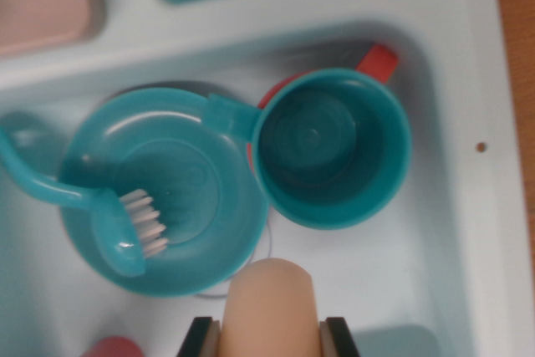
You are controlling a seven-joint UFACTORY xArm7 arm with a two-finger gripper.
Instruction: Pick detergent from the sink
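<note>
1. At the bottom centre of the frame, the gripper (271, 342) is closed around the detergent (269, 307), a peach-coloured bottle whose rounded end points up the picture; dark fingers (199, 339) press its two sides.

2. Judged from this, the grasp is made and the lift out of the sink (456, 206) is the step in hand. A straight rise looks wisest, keeping the squeeze steady, since the rounded bottle could slip between flat pads.

3. The bottle's end lies just beside the teal bowl (167, 198) and near the teal cup (332, 146); any sideways drift risks nudging either.

4. The bowl, left of centre, holds the head of a teal dish brush (125, 227), white bristles showing, its handle running off the left edge.

5. The cup, right of centre, appears empty; its handle overlaps the bowl's rim. A red item (376, 61) peeks from behind it, too hidden to name.

6. A pink object (113, 347) sits at the lower left edge, unidentifiable.
</note>
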